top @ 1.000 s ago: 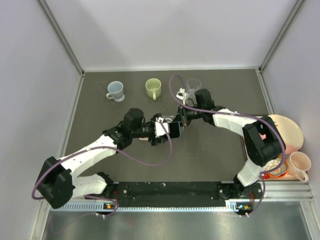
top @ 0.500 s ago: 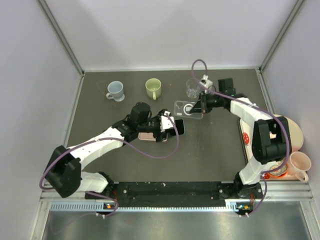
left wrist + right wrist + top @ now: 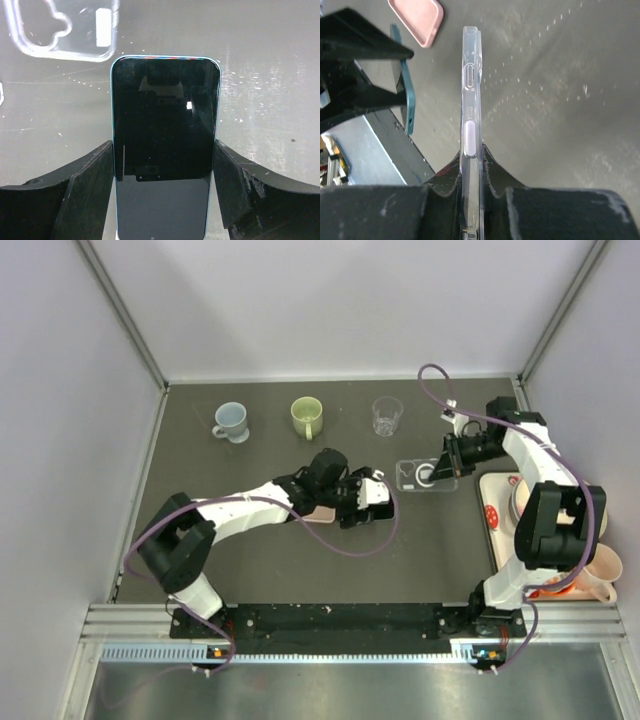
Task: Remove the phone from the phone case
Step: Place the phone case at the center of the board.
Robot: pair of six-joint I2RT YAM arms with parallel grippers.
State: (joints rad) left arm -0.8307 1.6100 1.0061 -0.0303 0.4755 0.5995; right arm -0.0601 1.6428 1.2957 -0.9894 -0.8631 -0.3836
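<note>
- Underneath everything, the dark tabletop (image 3: 260, 570) spreads between pale walls, scuffed and dusty in the wrist views.
- The left arm reaches from the near-left corner to the middle of the tabletop. Its left claw (image 3: 372, 502) stands fairly wide, and both fingers (image 3: 87, 192) press the long sides of the phone (image 3: 165, 125).
- The right arm bends along the right edge. Its right claw (image 3: 446, 467) is pinched almost fully together on one rim of the phone case (image 3: 420, 475).
- A pink plate (image 3: 588, 498) sits at the right edge, with a pink mug (image 3: 603, 570) by the near-right corner.
- Along the far edge stand a blue mug (image 3: 231, 421), a green mug (image 3: 307, 416) and a clear glass (image 3: 387, 415), well apart from each other.
- The phone is bare, out of its case, with a dark screen and a thin teal-blue rim. It sits at about the middle of the tabletop.
- The phone case is clear and empty. It is toward the right edge, near the phone but not touching it. It hangs above the tabletop.
- A pink flat piece (image 3: 417, 17) with rounded corners lies on the tabletop under the left wrist.
</note>
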